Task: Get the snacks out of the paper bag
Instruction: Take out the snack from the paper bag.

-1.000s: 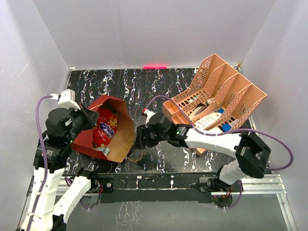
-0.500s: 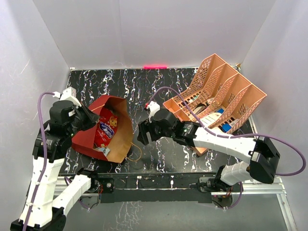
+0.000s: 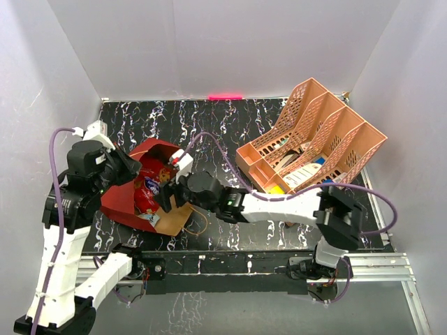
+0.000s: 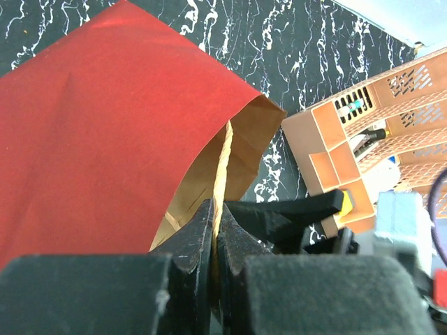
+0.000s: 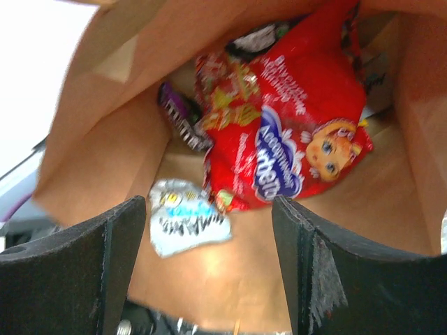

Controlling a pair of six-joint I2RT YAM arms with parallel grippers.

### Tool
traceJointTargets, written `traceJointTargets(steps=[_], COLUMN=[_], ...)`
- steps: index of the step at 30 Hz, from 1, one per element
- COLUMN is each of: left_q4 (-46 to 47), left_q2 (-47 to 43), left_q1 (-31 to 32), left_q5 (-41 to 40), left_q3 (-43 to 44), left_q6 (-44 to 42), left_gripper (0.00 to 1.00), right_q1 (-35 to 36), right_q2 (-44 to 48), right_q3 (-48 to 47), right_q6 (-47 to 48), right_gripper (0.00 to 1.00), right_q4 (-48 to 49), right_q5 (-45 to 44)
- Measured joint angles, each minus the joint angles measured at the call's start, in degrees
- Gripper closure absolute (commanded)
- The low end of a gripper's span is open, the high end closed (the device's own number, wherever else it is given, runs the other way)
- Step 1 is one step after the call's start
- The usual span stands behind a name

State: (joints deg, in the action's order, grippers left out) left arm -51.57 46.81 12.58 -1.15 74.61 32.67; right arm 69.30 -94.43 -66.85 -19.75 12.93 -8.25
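Observation:
The paper bag [image 3: 120,202], red outside and kraft brown inside, lies on its side at the left with its mouth facing right. My left gripper [image 4: 216,223] is shut on the bag's upper handle and holds it up. My right gripper [image 3: 166,197] is open at the bag's mouth, its fingers [image 5: 318,272] spread over the kraft floor. Inside lies the red chip bag [image 5: 293,139] with a blue logo, a small silver-blue packet [image 5: 185,216] in front of it and a purple packet [image 5: 180,118] behind. The chip bag also shows from above [image 3: 147,190].
A peach lattice desk organizer [image 3: 314,139] with cards stands at the right; it also shows in the left wrist view [image 4: 370,132]. The bag's other thin handle loop [image 3: 197,225] lies on the black marbled table [image 3: 209,125]. White walls enclose the table.
My right arm has swung left from the table's middle to the bag's mouth. My left gripper kept hold of the handle, and the bag has shifted slightly.

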Motion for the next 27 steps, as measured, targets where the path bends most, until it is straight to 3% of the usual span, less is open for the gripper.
traceJointTargets(steps=[5, 8, 10, 24, 27], left_q4=[-1.1, -1.2, -1.2, -2.7, -3.0], left_q2=[0.2, -0.3, -0.7, 0.0, 0.0], left_q1=[0.0, 0.1, 0.5, 2.2, 2.2], left_q5=[-0.2, -0.1, -0.2, -1.9, -2.6], left_q3=[1.9, 1.9, 1.9, 3.0, 3.0], left_q6=[-2.3, -3.1, -3.1, -0.2, 0.9], left_gripper=[1.00, 1.00, 1.00, 1.00, 1.00], right_q1=[-0.1, -0.5, -0.6, -0.4, -0.6], right_q2=[-9.1, -14.0, -16.8, -29.7, -32.7], right_q3=[-4.5, -5.6, -6.1, -16.3, -18.1], right_q6=[1.2, 3.7, 6.7, 26.1, 28.1], right_gripper=[0.23, 0.06, 0.02, 0.02, 0.11], right_q4=[7.0, 11.3, 13.8, 22.9, 23.8], right_q5=[-7.2, -8.4, -8.3, -11.7, -13.3])
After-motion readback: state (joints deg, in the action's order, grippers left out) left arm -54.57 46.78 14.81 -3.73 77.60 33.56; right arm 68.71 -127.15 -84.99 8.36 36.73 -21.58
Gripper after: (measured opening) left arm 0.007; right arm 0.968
